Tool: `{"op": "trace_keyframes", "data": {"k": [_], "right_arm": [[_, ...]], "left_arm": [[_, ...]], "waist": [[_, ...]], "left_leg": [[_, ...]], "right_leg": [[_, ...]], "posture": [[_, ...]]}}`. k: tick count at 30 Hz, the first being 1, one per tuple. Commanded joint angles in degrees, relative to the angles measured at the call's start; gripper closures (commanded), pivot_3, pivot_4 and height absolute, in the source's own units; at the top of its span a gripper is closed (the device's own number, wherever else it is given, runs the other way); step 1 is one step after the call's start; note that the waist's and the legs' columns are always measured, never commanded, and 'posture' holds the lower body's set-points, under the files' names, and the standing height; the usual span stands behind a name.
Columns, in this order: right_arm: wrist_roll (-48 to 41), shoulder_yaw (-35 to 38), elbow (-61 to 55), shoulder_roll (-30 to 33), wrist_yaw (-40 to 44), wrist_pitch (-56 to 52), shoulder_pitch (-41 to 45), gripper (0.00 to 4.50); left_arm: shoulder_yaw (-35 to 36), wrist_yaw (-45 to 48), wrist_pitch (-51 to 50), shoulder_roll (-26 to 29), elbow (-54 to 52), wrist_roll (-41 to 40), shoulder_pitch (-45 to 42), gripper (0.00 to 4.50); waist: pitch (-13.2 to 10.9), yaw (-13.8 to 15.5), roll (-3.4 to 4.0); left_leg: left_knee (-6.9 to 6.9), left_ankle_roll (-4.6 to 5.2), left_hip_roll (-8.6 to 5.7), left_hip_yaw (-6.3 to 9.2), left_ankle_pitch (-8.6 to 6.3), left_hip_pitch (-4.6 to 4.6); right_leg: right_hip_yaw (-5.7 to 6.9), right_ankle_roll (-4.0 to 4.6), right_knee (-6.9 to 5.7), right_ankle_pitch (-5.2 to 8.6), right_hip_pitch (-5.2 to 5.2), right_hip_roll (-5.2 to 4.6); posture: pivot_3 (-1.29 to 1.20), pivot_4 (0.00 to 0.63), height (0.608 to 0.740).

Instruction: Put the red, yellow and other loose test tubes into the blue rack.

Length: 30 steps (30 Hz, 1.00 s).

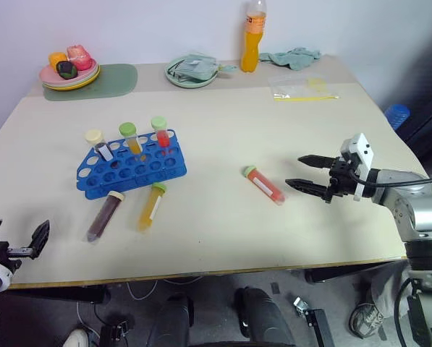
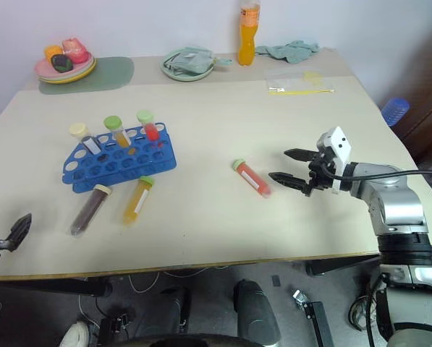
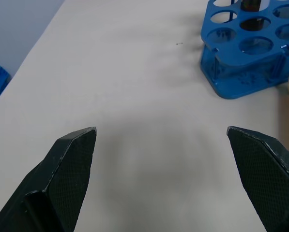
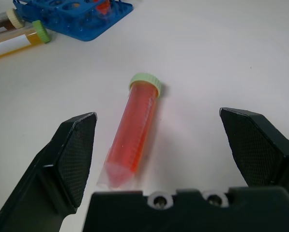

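The right claw (image 1: 306,173) hovers low over the table (image 1: 223,238) with its jaws wide apart and nothing in them, the tips just short of the red tube (image 1: 264,183). That tube lies flat, green cap toward the rack (image 1: 131,165), pointed end toward the claw. The yellow tube (image 1: 151,206) and the maroon tube (image 1: 105,215) lie side by side just in front of the rack, which already holds three upright tubes along its far row. The left claw (image 1: 38,238) waits at the near left table edge, jaws also wide and empty.

The step in hand looks like the grasp of the red tube. From the right wrist view the tube lies nearly along the claw's reach, between the jaws' lines, so a short advance should bracket it. It is best to close on the barrel near the middle rather than the tapered tip, which could slip or roll away. A firm squeeze before lifting should help.

The table between the red tube and the rack is bare, giving a free path. The near edge is well away from the claw, but lift up rather than drag back.
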<state>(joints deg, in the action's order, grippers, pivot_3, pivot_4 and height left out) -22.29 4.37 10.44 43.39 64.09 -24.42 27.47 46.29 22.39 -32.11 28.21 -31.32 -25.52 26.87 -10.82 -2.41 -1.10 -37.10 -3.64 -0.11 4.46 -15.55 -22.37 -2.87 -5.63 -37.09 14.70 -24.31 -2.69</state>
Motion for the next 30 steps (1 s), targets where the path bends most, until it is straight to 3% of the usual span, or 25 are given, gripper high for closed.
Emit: {"op": "trace_keyframes", "data": {"k": [1, 13, 18, 24, 27, 30], "right_arm": [[0.4, -0.4, 0.8, -0.5, 0.8, 1.7, 2.7, 0.00], [2.5, -2.7, -4.2, -1.8, -4.6, -2.4, 3.7, 0.00], [2.6, -3.7, -12.5, -0.5, -8.4, -10.4, 3.7, 0.00], [1.0, -8.8, -23.9, 0.8, -13.5, -32.2, 10.1, 0.00], [3.0, -14.0, -22.9, -2.9, -20.2, -46.4, 17.7, 0.00], [5.0, -17.5, -20.6, -4.9, -24.6, -53.5, 22.4, 0.00]], "left_arm": [[2.1, -1.3, 1.0, -1.1, -2.5, 0.2, 1.1, 0.06], [-1.0, -2.6, 0.1, -1.5, -7.2, -2.6, -1.6, 0.06], [-10.2, 0.8, 1.8, -0.1, -9.5, -1.3, -3.4, 0.06], [-23.7, 6.2, 4.1, 4.0, -10.4, 1.8, -7.2, 0.06], [-28.7, 7.3, 5.4, 5.1, -10.3, 3.7, -8.3, 0.06], [-31.7, 7.6, 6.3, 5.1, -10.0, 4.7, -9.4, 0.06]], "waist": [[0.0, 0.0, 0.00], [0.0, 0.1, -0.01], [0.0, 0.1, 0.00], [0.0, -0.1, 0.04], [0.0, -0.3, 0.07], [0.0, 0.1, 0.08]], "left_leg": [[0.00, 0.00, 0.00, 0.00, 0.00, 0.00], [-0.03, 0.00, 0.00, 0.01, 0.00, 0.01], [-0.03, 0.00, -0.01, 0.01, 0.00, 0.00], [-0.05, 0.00, -0.02, 0.02, 0.00, 0.01], [-0.01, 0.00, 0.02, 0.00, 0.00, 0.06], [-0.01, 0.01, 0.05, 0.02, 0.00, 0.04]], "right_leg": [[0.00, 0.00, 0.00, 0.00, 0.00, 0.00], [0.00, 0.00, -0.01, 0.00, 0.04, 0.00], [-0.01, -0.01, -0.02, -0.01, 0.04, 0.00], [-0.02, 0.00, -0.03, -0.01, 0.03, 0.02], [-0.04, 0.02, -0.08, 0.00, 0.01, 0.06], [-0.03, 0.03, -0.08, -0.01, -0.01, 0.08]], "posture": [[0.00, 0.150, 0.740], [0.00, 0.150, 0.740], [0.00, 0.150, 0.740], [0.00, 0.150, 0.740], [0.00, 0.150, 0.740], [0.00, 0.150, 0.740]]}}
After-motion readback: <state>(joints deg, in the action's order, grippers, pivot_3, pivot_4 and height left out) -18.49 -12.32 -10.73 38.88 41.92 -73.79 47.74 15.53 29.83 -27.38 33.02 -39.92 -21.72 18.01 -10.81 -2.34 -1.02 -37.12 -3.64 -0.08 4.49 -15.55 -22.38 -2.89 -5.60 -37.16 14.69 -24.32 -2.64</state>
